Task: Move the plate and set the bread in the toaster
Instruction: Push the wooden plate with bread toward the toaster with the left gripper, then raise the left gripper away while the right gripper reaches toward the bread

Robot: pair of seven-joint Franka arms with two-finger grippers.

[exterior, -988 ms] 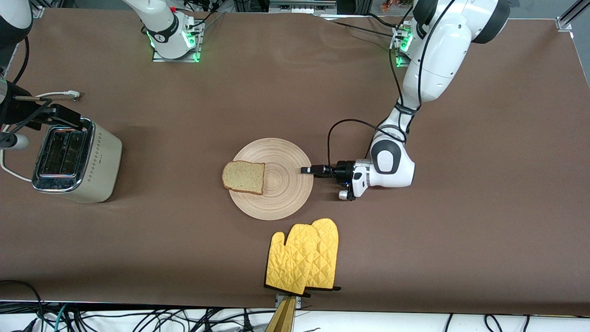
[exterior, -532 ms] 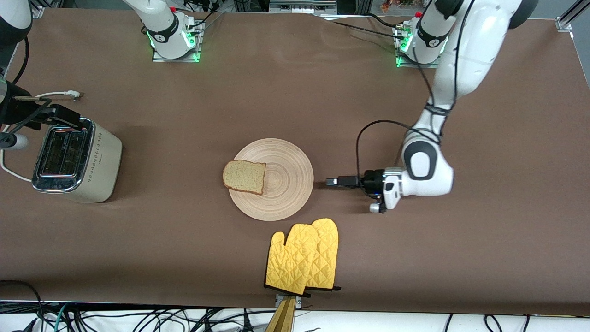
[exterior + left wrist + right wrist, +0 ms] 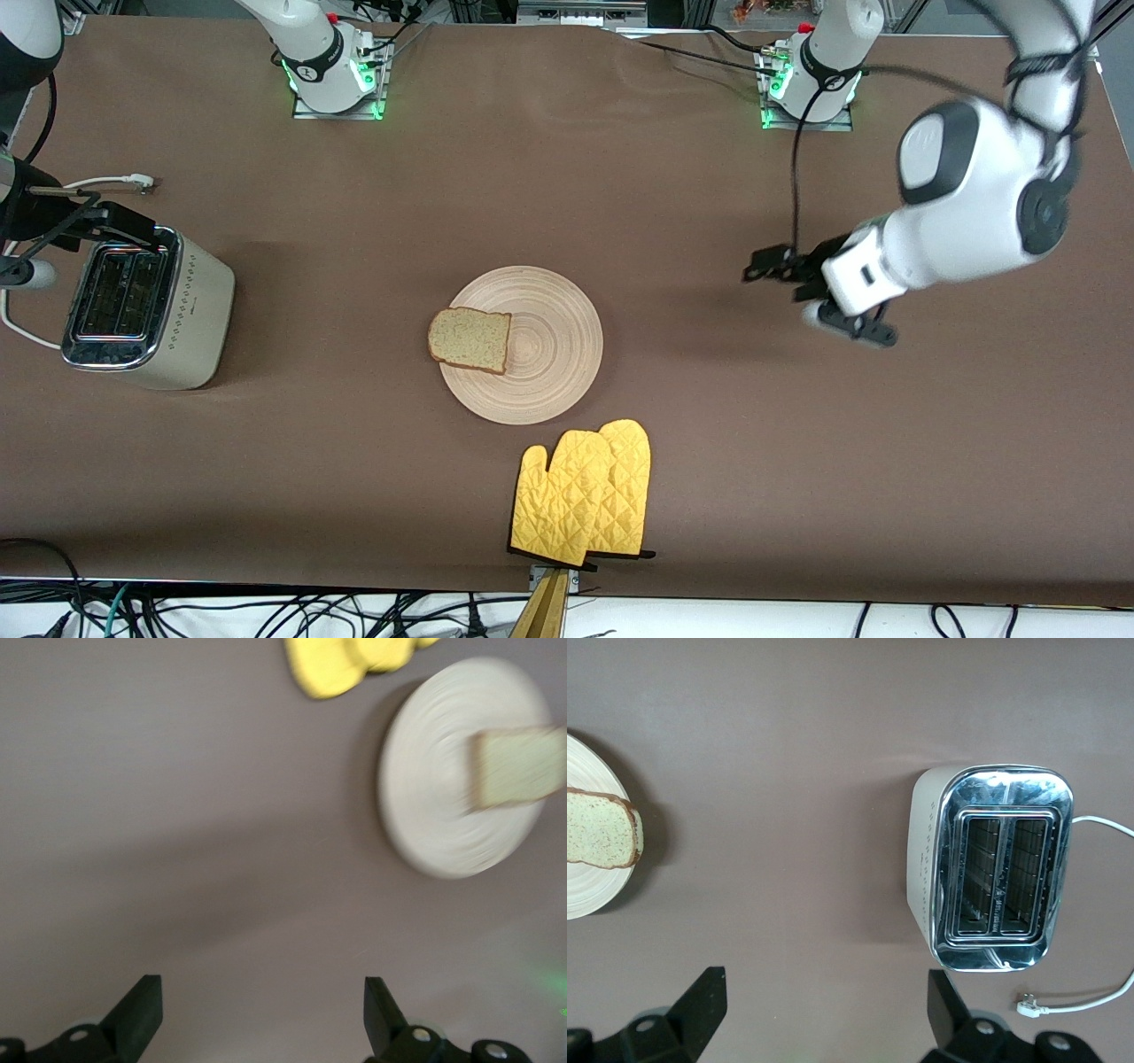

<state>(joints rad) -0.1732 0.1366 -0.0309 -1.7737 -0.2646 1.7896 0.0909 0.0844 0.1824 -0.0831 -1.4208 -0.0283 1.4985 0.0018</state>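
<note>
Bread (image 3: 469, 339) lies on the plate (image 3: 549, 372), well apart from the wide, empty left tool (image 3: 769, 264); the wide, empty right tool (image 3: 824, 1014), waiting over the toaster (image 3: 142, 310), should pinch the slice's crust edges.

A pair of yellow quilted oven mitts (image 3: 585, 496) lies overlapped on the brown table (image 3: 354, 461), near its front edge, thumbs pointing away.

The left gripper (image 3: 760, 264) is hanging in the air with its fingers (image 3: 142, 1010) spread wide and nothing between them. The right gripper (image 3: 824, 1014) is waiting, its jaws likewise parted and empty.
</note>
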